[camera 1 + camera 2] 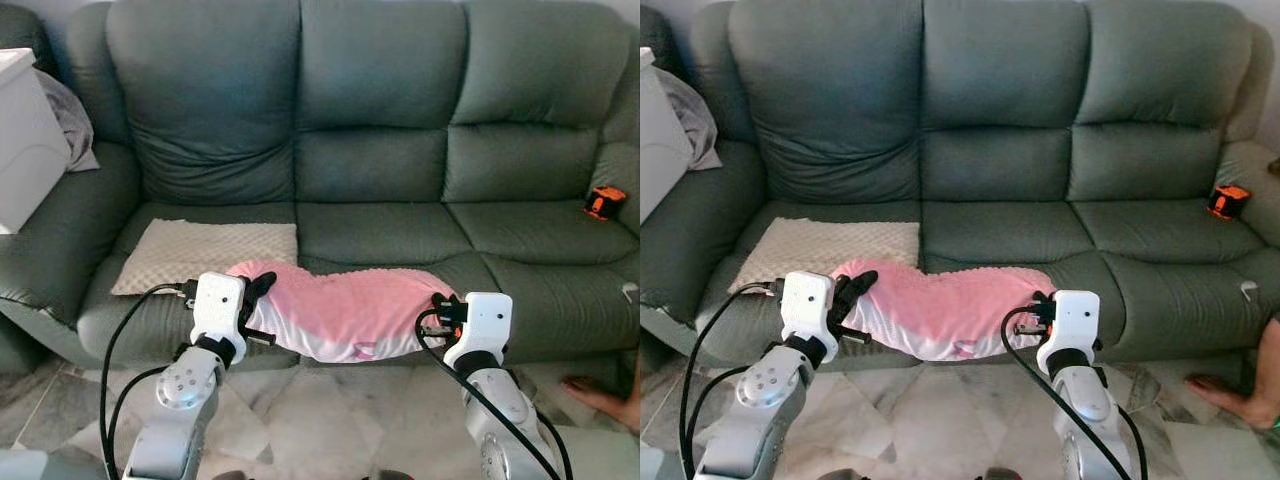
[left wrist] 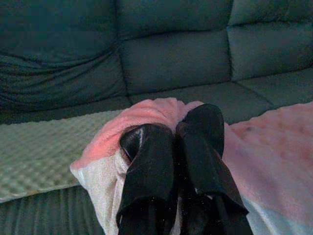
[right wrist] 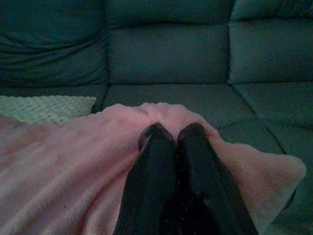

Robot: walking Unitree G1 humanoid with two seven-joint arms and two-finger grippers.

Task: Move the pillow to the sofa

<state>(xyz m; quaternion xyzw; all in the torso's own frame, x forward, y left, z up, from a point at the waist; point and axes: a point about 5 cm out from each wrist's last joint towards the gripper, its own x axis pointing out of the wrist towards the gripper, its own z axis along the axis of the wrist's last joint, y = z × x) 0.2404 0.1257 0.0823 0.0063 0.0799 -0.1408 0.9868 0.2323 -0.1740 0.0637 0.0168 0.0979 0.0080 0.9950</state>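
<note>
The right hand sits behind its white wrist housing in the head views, so its fingertips are seen properly from the wrist camera alone. The white box is cut by the frame's left edge. A person's foot (lower right) runs off the edge. The small orange object is too small to identify.

The right gripper has two long black fingers pressed close side by side. Their tips pinch a bump of the soft pink pillow. The pillow is fuzzy and spreads out wide on both sides of the fingers. It is held up in front of the dark green sofa. Behind it are the sofa's seat and big puffy back cushions. A pale bumpy mat lies flat on the seat, just past one end of the pillow.
</note>
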